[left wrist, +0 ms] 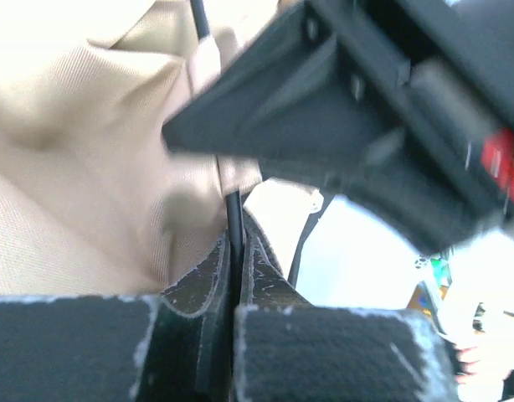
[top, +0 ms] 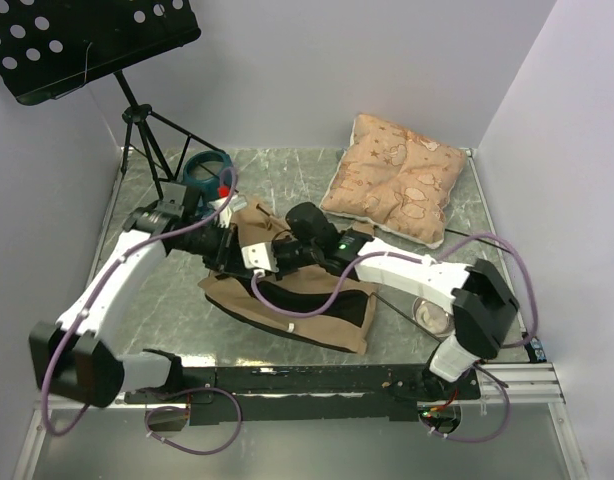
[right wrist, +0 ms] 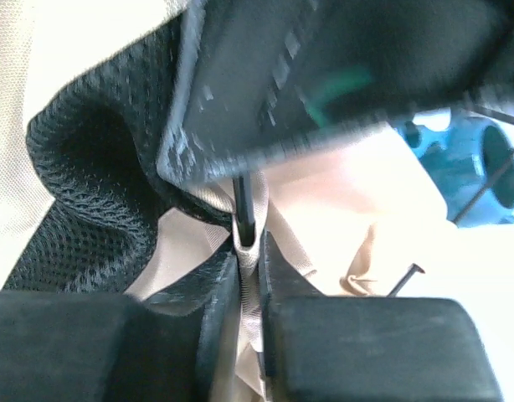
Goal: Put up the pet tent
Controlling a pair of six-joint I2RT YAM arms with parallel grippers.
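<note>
Clamped nearly closed in the left gripper (left wrist: 234,251): a thin black pole (left wrist: 233,213), running toward 12 o'clock. Likewise shut, the right gripper (right wrist: 249,258), on the tan sleeve (right wrist: 278,234) at the pole tip. Beneath both, face to face along 9–3 o'clock: the pet tent (top: 237,295), slumped mid-table (top: 177,320).

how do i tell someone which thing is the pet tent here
Look at the middle of the grey table. The pet tent is the limp tan heap with a black mesh panel lying there. The cushion at the far right is puffy and patterned instead.
</note>
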